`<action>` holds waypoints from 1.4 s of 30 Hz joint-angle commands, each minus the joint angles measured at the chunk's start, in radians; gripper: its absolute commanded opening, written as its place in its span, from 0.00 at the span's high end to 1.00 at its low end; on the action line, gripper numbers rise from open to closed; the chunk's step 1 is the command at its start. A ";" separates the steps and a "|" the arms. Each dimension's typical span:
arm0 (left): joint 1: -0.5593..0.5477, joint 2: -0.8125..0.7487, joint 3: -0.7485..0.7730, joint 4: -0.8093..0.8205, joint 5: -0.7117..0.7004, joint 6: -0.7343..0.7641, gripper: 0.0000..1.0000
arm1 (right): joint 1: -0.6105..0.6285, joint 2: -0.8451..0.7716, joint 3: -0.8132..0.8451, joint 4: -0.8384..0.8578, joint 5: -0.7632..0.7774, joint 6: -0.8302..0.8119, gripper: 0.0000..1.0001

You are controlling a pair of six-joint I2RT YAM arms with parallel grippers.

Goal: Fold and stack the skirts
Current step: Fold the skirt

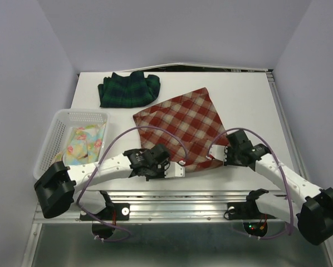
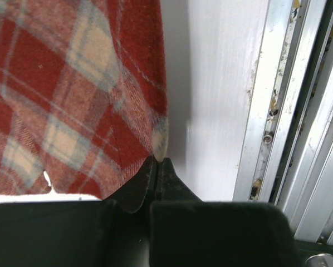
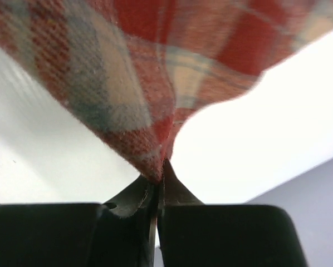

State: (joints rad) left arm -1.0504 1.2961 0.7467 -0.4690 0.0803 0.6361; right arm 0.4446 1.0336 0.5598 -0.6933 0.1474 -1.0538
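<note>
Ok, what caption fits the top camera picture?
Left gripper and right gripper pinch the red plaid skirt by its near corners; green skirt lies behind.

green skirt [image 1: 127, 89], basket [image 1: 80, 114] left; right free

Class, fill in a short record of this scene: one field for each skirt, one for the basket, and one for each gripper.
red-and-cream plaid skirt: spread over the middle of the table, pinched at two corners
dark green plaid skirt: bunched at the far side of the table
pastel floral skirt: inside the basket
white mesh basket: on the table's left side
left gripper: jaws shut on the red-and-cream plaid skirt's near corner
right gripper: jaws shut on its right corner
</note>
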 commanded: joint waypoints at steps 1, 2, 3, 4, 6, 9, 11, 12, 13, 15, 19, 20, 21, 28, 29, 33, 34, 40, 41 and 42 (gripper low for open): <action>0.052 -0.089 0.063 -0.075 0.004 0.039 1.00 | -0.003 -0.035 0.191 -0.092 0.018 0.017 0.99; 0.085 -0.115 0.089 -0.080 -0.005 0.046 1.00 | -0.003 -0.037 0.247 -0.125 0.021 0.029 0.99; 0.102 -0.130 0.103 -0.082 -0.007 0.057 1.00 | -0.003 -0.037 0.273 -0.139 0.023 0.035 0.99; 0.119 -0.142 0.118 -0.083 -0.005 0.072 1.00 | -0.003 -0.037 0.299 -0.156 0.026 0.041 0.99; 0.153 -0.173 0.173 -0.106 0.006 0.079 1.00 | -0.003 -0.033 0.348 -0.185 0.030 0.055 0.99; 0.155 -0.196 0.241 -0.163 0.036 0.073 1.00 | -0.003 -0.038 0.431 -0.247 0.038 0.075 0.99; 0.155 -0.221 0.276 -0.198 0.061 0.054 1.00 | -0.003 -0.050 0.483 -0.288 0.041 0.084 0.99; 0.155 -0.231 0.286 -0.209 0.071 0.050 1.00 | -0.003 -0.055 0.500 -0.305 0.044 0.092 0.99; 0.155 -0.241 0.305 -0.232 0.093 0.042 1.00 | -0.003 -0.059 0.517 -0.337 0.044 0.094 0.99; 0.155 -0.270 0.324 -0.255 0.114 0.034 1.00 | -0.003 -0.069 0.572 -0.376 0.040 0.098 0.99; 0.168 -0.296 0.353 -0.322 0.196 0.027 1.00 | -0.003 -0.089 0.641 -0.478 0.026 0.117 0.99; 0.171 -0.299 0.364 -0.359 0.252 0.031 1.00 | -0.003 -0.090 0.652 -0.494 0.023 0.120 0.99; 0.173 -0.307 0.368 -0.376 0.275 0.033 1.00 | -0.003 -0.092 0.678 -0.512 0.017 0.130 0.99; 0.196 -0.305 0.379 -0.413 0.342 -0.009 1.00 | -0.003 -0.073 0.692 -0.496 0.010 0.117 0.99; 0.220 -0.276 0.384 -0.399 0.339 -0.031 1.00 | -0.003 -0.054 0.669 -0.471 0.015 0.103 0.99; 0.321 -0.199 0.385 -0.359 0.372 -0.042 1.00 | -0.003 0.040 0.652 -0.318 0.030 0.065 0.99; 0.338 -0.192 0.384 -0.347 0.372 -0.038 1.00 | -0.003 0.064 0.660 -0.286 0.031 0.058 0.99; 0.450 -0.098 0.453 -0.316 0.392 0.036 1.00 | -0.003 0.225 0.753 -0.224 0.015 -0.015 0.99; 0.482 -0.080 0.470 -0.316 0.395 0.046 1.00 | -0.012 0.247 0.765 -0.221 0.012 -0.028 0.99; 0.501 -0.042 0.497 -0.316 0.398 0.060 1.00 | -0.023 0.270 0.776 -0.219 0.008 -0.040 0.99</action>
State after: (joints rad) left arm -0.6117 1.2030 1.1400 -0.8120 0.4400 0.6376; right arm 0.4442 1.2629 1.2411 -1.0069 0.1608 -1.0252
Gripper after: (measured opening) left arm 0.026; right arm 0.031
